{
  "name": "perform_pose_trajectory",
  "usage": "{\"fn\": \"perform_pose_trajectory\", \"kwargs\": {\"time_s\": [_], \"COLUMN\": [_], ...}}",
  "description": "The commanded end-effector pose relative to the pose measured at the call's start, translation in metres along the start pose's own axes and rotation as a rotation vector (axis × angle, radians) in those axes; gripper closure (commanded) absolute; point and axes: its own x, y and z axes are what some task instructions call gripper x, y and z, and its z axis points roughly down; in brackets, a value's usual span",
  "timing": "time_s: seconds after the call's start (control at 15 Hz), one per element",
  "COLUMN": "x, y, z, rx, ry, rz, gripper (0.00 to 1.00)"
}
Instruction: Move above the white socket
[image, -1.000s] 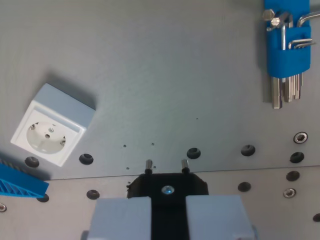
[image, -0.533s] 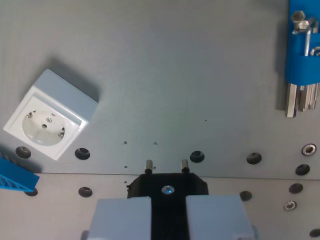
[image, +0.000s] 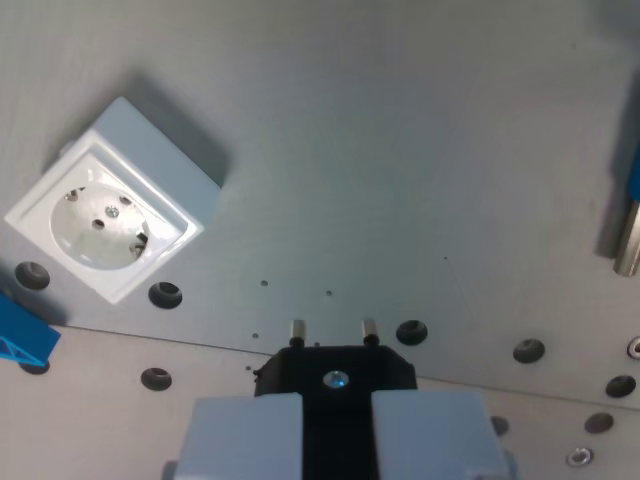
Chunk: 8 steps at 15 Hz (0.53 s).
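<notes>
Holding a plug in the clamped gripper, I judge the socket rigid; align above, don't grasp.

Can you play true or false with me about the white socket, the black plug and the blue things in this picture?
1. The white socket sits at the wrist view's left. True.
2. The pincer holds a black plug with two metal pins. True.
3. The plug's pins are already inside the socket. False: they are apart from it, over the grey plate.
4. The socket is red. False: it is white.
5. A blue piece peeks in at the left edge. True.
</notes>
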Motion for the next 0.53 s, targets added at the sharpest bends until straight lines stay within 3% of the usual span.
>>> {"fn": "perform_pose_trajectory", "kwargs": {"time_s": [0.07,0.53], "x": [-0.003,-0.009], "y": [-0.008,-0.034], "z": [0.014,0.041], "rx": [-0.013,-0.021], "ry": [0.097,0.101], "rz": [-0.270,-0.423], "gripper": [1.00,1.00]}}
